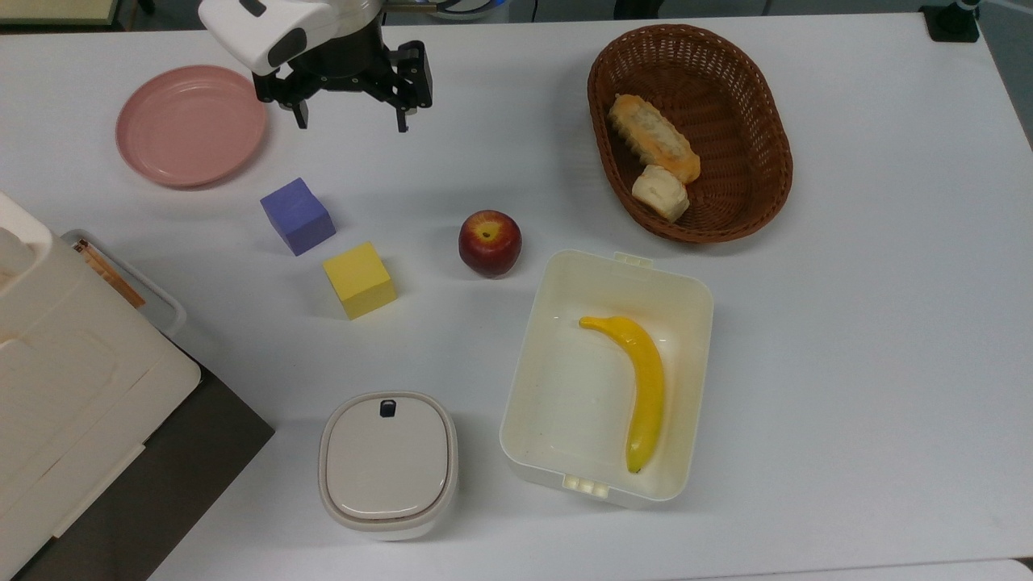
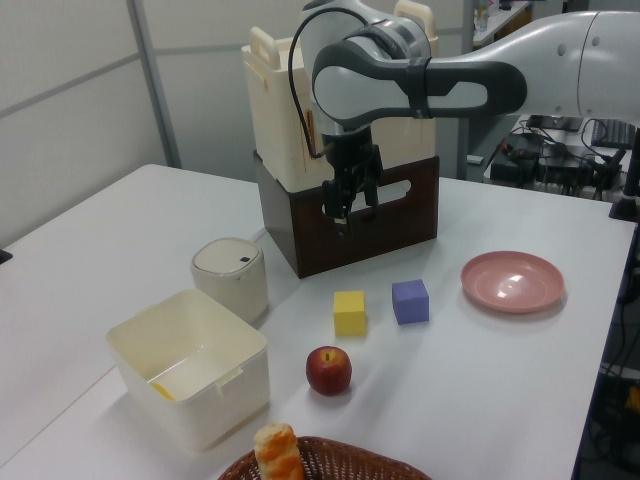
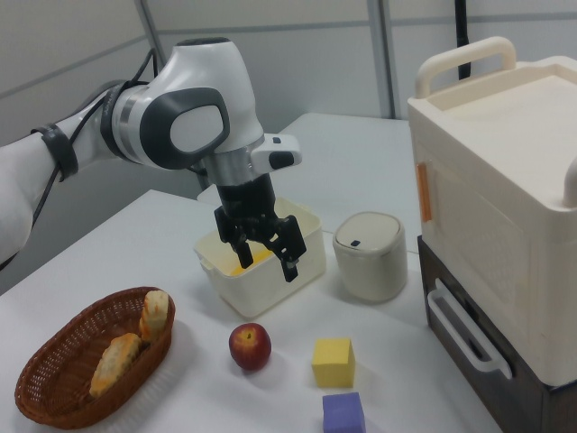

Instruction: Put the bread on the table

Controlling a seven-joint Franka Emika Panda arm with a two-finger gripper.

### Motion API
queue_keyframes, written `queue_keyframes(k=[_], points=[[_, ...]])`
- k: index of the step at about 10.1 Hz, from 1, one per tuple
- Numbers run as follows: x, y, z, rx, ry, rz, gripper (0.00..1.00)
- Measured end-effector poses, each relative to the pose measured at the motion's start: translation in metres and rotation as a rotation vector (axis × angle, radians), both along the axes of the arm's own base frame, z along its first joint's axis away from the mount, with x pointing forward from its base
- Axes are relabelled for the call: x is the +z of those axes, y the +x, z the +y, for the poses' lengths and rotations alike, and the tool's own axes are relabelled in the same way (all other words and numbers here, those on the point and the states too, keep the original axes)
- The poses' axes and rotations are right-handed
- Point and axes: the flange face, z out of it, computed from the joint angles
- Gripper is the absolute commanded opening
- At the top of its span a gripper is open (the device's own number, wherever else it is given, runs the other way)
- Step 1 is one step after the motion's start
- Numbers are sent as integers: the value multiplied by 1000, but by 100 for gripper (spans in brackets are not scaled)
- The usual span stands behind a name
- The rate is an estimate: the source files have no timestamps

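In the top view, the gripper (image 1: 351,125) hangs with its two fingers spread wide and nothing between them, above the white table (image 1: 871,339), just to the right of the pink plate (image 1: 190,123). The bread (image 1: 660,192) lies in the brown wicker basket (image 1: 765,190) at the top view's right, touching the lower end of a longer ridged loaf (image 1: 652,137), well apart from the gripper. A purple cube (image 1: 297,215), a yellow cube (image 1: 359,279) and a red apple (image 1: 490,243) sit on the table; a banana (image 1: 636,383) lies in the cream tub (image 1: 533,323), beside a lidded white container (image 1: 388,463). In the left view, the gripper (image 2: 347,213) hovers in front of a dark brown crate (image 2: 410,235) topped by a cream box (image 2: 275,120), its fingers apart. In the right view, the gripper (image 3: 268,260) hangs empty and spread over the tub (image 3: 302,262), and the bread (image 3: 156,315) leans against the basket (image 3: 54,397) wall next to the loaf (image 3: 114,363).
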Motion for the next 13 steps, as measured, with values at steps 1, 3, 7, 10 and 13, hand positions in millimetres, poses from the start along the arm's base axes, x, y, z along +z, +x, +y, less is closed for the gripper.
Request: queue_keyframes(k=[1,3,7,10,13], points=[[0,0,1,1,0,0,100],[-1,0,3,4,1,1,100],[-4,1,6,10,3,7,100],[-16,3,21,35,9,29,100],[-35,6,60,98,18,63,100]])
